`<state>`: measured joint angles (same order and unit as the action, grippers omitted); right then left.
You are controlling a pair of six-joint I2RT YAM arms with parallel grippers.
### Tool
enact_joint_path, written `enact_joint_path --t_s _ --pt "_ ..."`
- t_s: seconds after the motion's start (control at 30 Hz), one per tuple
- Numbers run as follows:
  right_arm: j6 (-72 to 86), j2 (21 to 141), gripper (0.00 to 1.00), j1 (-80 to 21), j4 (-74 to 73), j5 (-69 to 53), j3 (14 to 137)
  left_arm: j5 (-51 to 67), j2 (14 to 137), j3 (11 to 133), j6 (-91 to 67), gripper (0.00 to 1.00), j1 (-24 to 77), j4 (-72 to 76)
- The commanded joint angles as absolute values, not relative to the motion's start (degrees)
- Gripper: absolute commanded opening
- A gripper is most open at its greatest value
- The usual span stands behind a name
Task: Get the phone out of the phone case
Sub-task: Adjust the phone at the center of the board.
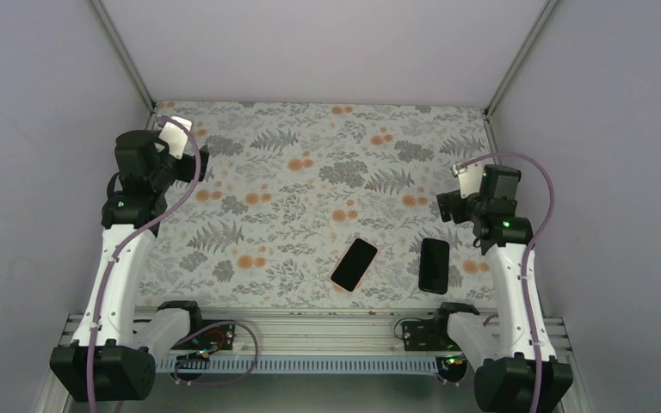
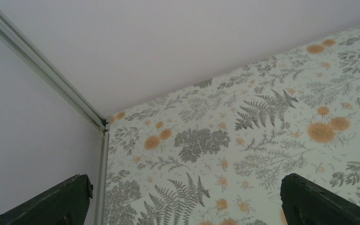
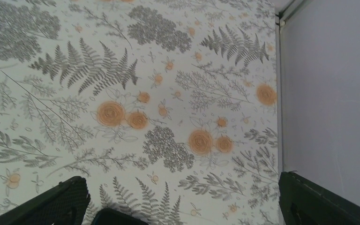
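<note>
Two flat black slabs lie apart on the floral mat near the front. The left one (image 1: 355, 264) is glossy and tilted, like a phone. The right one (image 1: 434, 265) is matte and upright, like a phone case; which is which I cannot tell for sure. Its top edge shows at the bottom of the right wrist view (image 3: 117, 218). My left gripper (image 1: 194, 163) (image 2: 185, 197) is open and empty, raised at the far left. My right gripper (image 1: 441, 207) (image 3: 183, 199) is open and empty, raised just behind the right slab.
The floral mat (image 1: 310, 172) covers the table. Plain lilac walls close in the back and both sides, with metal corner posts (image 1: 125, 52) (image 1: 521, 52). A metal rail (image 1: 310, 323) runs along the front edge by the arm bases.
</note>
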<state>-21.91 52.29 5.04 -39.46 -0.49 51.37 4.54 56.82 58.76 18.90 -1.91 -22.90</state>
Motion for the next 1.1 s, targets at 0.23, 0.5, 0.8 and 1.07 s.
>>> enact_joint_path --t_s 0.23,0.5,0.8,1.07 --pt "-32.80 58.60 0.72 7.03 -60.58 8.09 48.43 9.04 57.10 59.99 23.17 1.00 -2.37 -27.06" --pt "-37.29 58.93 0.03 7.10 -62.05 10.26 41.17 11.55 57.79 57.60 24.89 1.00 -2.37 -27.41" --pt "-38.23 67.46 0.03 7.18 -52.20 8.58 34.93 13.35 58.74 54.84 25.61 1.00 -2.37 -27.74" --pt "-39.31 74.29 0.03 7.93 -45.50 5.98 32.25 12.09 57.95 52.91 26.71 1.00 -2.37 -28.08"
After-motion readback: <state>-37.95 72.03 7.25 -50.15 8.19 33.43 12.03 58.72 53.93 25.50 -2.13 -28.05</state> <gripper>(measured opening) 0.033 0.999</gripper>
